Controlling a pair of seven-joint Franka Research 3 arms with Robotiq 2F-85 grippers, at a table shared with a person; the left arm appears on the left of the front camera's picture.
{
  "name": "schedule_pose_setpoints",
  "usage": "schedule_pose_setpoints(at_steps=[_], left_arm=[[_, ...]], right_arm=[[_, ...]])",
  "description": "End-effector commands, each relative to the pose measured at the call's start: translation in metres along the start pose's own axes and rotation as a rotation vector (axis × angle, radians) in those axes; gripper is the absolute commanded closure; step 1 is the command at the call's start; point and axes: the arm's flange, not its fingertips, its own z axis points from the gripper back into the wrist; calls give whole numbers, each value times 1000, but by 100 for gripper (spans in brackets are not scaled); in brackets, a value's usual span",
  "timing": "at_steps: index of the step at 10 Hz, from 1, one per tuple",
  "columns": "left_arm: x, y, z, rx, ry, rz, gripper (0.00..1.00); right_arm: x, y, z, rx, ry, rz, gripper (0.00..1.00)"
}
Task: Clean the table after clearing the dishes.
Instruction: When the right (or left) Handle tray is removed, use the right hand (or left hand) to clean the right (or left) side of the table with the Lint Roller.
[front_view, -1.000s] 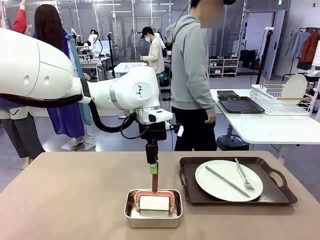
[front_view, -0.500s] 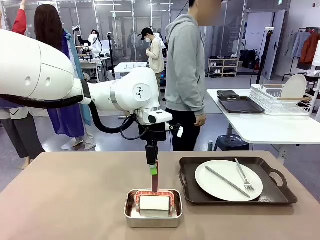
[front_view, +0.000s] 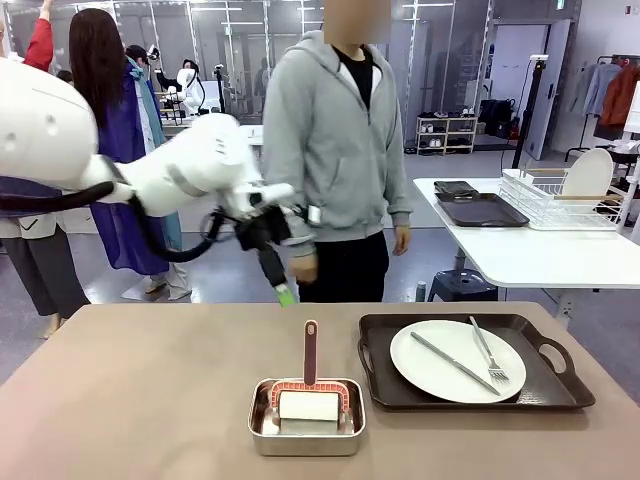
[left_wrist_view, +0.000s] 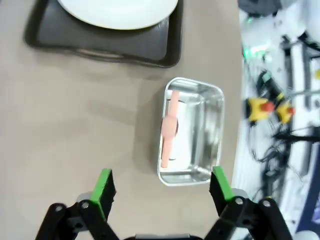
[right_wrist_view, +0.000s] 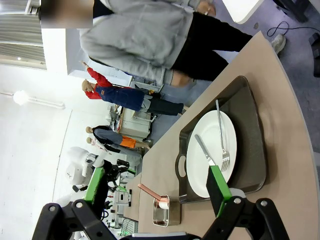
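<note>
Desk (front_view: 140, 400) with a plain beige-brown top fills the lower half of the front frame. Right of centre on it I see a dark brown rectangular tray with handles (front_view: 560, 392). It carries a round white plate (front_view: 440, 375) with a metal fork (front_view: 488, 355) and a metal knife (front_view: 452, 362). Just left of the tray, at bottom centre, stands a small silver rectangular pan (front_view: 306, 440). A white scrubber with a salmon-red handle (front_view: 310, 352) sits in it. The left fingers (front_view: 285, 294) hang in the air at middle left, spread wide and empty. The right fingers (right_wrist_view: 216, 187) are also wide open, holding nothing.
</note>
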Motion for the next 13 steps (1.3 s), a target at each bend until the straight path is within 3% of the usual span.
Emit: schedule_pose_setpoints(at_steps=[1,2,3,4,6,9,10,13], left_arm=[[-83,0,31,-34,-210,208,4],[-134,0,52,-51,-346,316,4],[-193,-3,72,-92,-542,432,4],[-255,-10,84,-122,-657,518,4],[-388,-40,96,-133,-788,728,4],[-498,-75,111,-104,-972,906,4],[-538,-87,116,-44,-1042,981,4],[-603,-118,129,130,-1249,1083,4]], right_arm=[[-1,3,0,4,4,7,0],[-1,3,0,4,4,7,0],[-1,3,0,4,4,7,0],[-1,3,0,4,4,7,0],[-1,3,0,4,4,7,0],[-1,3,0,4,4,7,0],[-1,3,0,4,4,7,0],[-1,3,0,4,4,7,0]])
